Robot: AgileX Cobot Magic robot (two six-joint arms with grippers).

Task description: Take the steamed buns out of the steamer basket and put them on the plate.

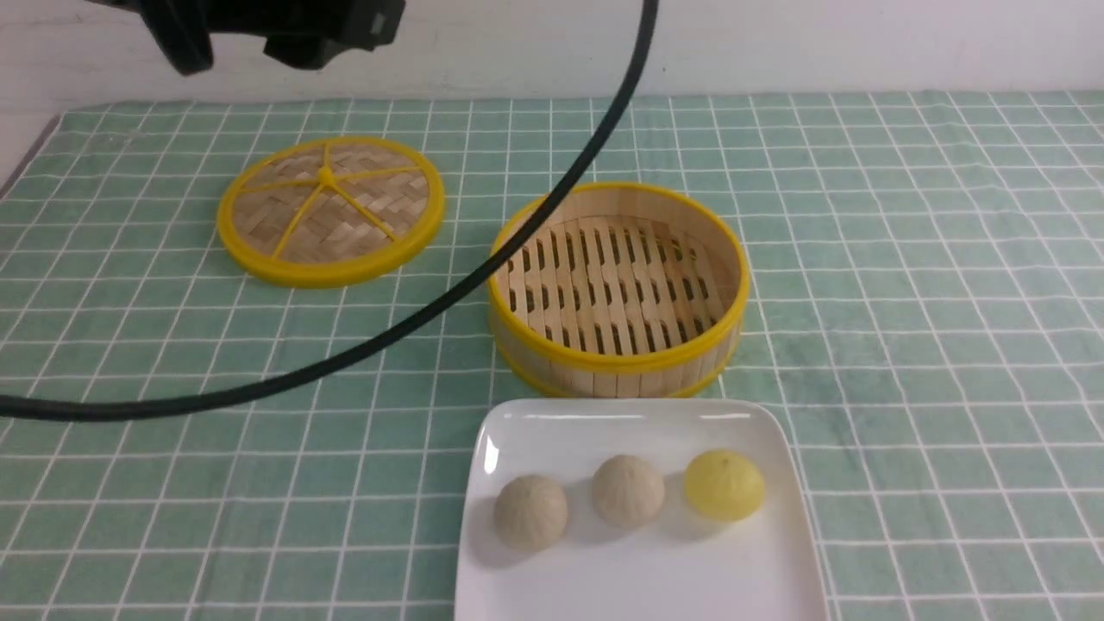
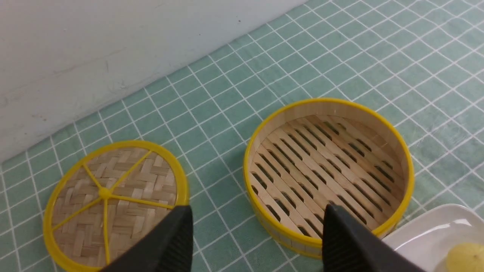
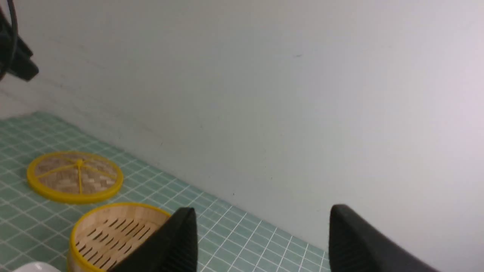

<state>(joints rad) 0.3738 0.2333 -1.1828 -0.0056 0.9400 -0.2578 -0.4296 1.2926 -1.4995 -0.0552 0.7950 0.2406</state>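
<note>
Three steamed buns lie in a row on the white plate (image 1: 517,431) at the table's front: a beige one (image 1: 530,511), a second beige one (image 1: 628,491) and a yellow one (image 1: 724,484). Just behind the plate stands the steamer basket (image 1: 617,358), with nothing on its slatted floor. My left gripper (image 2: 259,215) hangs open and empty, high above the cloth between lid and basket; the plate's corner (image 2: 427,234) and the yellow bun (image 2: 465,258) show at that view's edge. My right gripper (image 3: 262,217) is open and empty, raised and facing the wall, with the basket (image 3: 87,230) below.
The woven yellow-rimmed lid (image 1: 330,210) lies flat at the back left of the green checked cloth (image 1: 906,259). A black cable (image 1: 483,276) arcs across the front view from the left arm's housing (image 1: 285,26) at the top. A white wall (image 3: 264,94) bounds the table's far side.
</note>
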